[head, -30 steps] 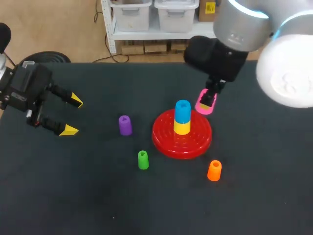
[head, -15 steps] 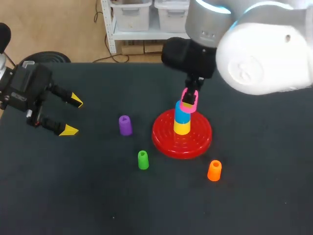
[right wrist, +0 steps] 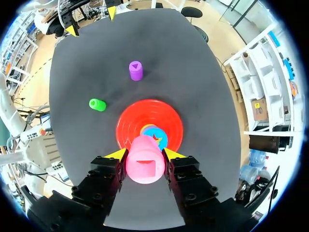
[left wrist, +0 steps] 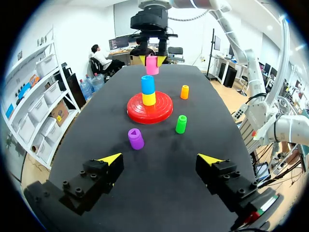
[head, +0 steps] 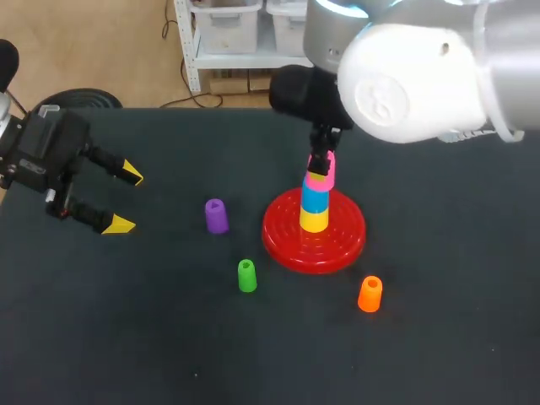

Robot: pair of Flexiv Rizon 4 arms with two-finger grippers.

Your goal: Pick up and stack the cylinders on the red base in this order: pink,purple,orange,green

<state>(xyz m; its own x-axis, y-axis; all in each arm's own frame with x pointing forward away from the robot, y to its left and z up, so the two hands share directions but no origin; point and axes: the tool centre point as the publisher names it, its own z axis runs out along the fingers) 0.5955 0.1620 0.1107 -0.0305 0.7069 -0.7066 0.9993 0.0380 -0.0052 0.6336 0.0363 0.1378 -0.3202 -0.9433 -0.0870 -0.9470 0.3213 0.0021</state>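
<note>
Pink cylinder [right wrist: 145, 166] is clamped upright in the right jaws, just above the blue cylinder [head: 315, 197] and apart from it; the left jaws are spread, well away.

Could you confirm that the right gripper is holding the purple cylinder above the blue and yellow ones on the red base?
Not quite: the right gripper holds the pink cylinder above the blue cylinder and yellow cylinder on the red base; the purple cylinder stands on the table. The right wrist view shows it.
</note>
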